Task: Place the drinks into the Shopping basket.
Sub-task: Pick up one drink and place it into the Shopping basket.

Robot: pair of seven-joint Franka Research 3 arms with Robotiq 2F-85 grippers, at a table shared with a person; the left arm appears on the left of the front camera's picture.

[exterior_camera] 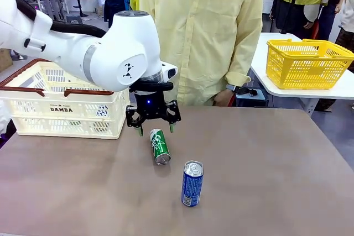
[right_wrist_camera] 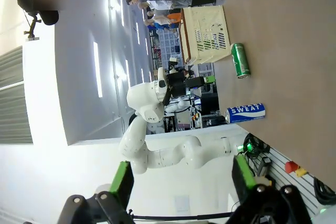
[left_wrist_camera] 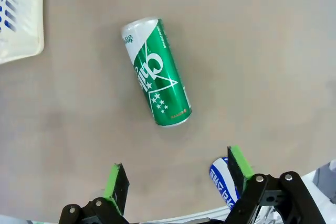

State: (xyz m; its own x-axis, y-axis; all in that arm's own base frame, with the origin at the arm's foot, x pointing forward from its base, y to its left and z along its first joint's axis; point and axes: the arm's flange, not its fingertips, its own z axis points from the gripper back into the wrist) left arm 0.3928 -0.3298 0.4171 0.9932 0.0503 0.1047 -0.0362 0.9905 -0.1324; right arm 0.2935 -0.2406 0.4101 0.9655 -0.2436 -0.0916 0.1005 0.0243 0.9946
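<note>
The green can [exterior_camera: 160,146] is judged light, smooth and easily rolled; its middle should be taken. Jaws of the left gripper [exterior_camera: 156,131] and the right gripper [right_wrist_camera: 182,179] are spread apart, empty.

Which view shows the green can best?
The left wrist view: the green can lies whole and close, its lettering clear. The front view shows the can smaller, foreshortened; the right wrist view shows the can tiny and distant.
</note>
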